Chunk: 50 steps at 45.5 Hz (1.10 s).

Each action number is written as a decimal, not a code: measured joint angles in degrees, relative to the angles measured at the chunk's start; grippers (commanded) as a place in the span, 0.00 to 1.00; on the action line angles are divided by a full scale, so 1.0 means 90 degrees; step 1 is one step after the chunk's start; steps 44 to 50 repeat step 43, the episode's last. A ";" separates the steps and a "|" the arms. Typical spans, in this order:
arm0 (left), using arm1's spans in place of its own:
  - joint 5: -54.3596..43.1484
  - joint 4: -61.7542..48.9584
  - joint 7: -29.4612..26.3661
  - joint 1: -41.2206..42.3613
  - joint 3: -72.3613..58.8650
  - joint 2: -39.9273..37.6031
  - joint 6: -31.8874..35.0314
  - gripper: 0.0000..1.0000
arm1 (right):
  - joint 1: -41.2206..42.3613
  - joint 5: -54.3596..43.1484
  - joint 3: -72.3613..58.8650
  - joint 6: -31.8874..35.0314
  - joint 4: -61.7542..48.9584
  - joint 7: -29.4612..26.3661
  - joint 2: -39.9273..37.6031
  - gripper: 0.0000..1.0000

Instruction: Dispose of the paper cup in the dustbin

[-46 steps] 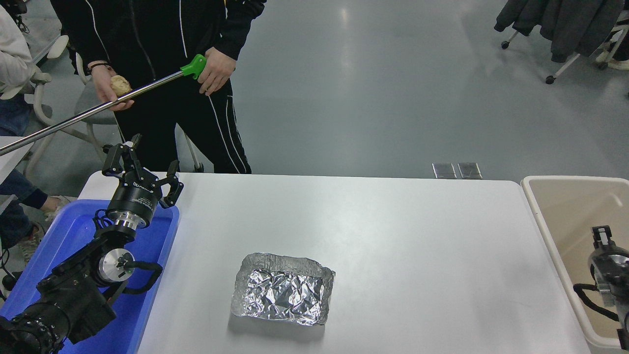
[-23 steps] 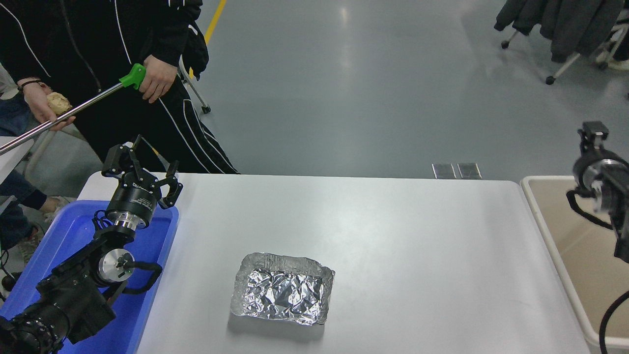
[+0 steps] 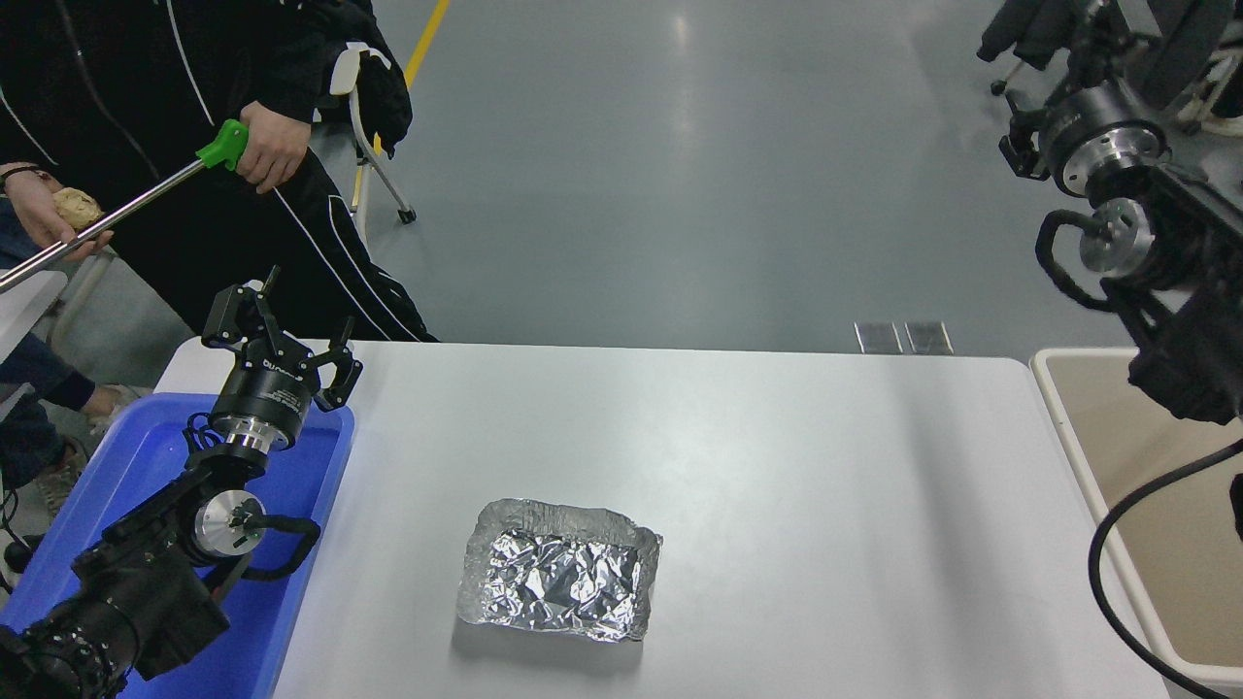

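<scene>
Since the earlier frame your right arm rose from over the dustbin to 2 o'clock | right gripper at top edge, fingers hard to see: you cannot tell how open | left gripper parked at 9 o'clock over blue tray, fingers spread, empty | paper cup not visible | foil tray at 6 o'clock.

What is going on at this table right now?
No paper cup shows on the white table; only a crinkled silver foil tray sits there. The right arm is raised high above the beige plastic dustbin at the table's right edge, its tool barely visible, so I cannot tell whether it is open. The left tool is parked open over the blue plastic tray. A person at the far left holds a metal grabber stick with a green handle.
</scene>
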 measured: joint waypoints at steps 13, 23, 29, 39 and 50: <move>-0.0002 -0.0001 0.0000 -0.0001 0.0000 0.0000 0.0000 1.00 | -0.1282 -0.0504 0.0613 0.0002 0.0308 0.1019 0.0645 0.99; 0.0000 -0.0001 0.0000 0.0000 0.0000 0.0000 0.0000 1.00 | -0.2214 -0.0677 0.0756 -0.0004 0.0373 0.1318 0.1052 0.99; 0.0000 -0.0001 0.0000 0.0000 0.0000 0.0000 0.0000 1.00 | -0.2556 -0.0716 0.0790 -0.0005 0.0380 0.1389 0.1171 0.99; 0.0000 -0.0001 0.0000 0.0000 0.0000 0.0000 0.0000 1.00 | -0.2865 -0.0747 0.0805 -0.0005 0.0386 0.1442 0.1250 0.99; 0.0000 -0.0001 0.0000 0.0000 0.0000 0.0000 0.0000 1.00 | -0.2929 -0.0752 0.0804 -0.0005 0.0387 0.1450 0.1262 0.99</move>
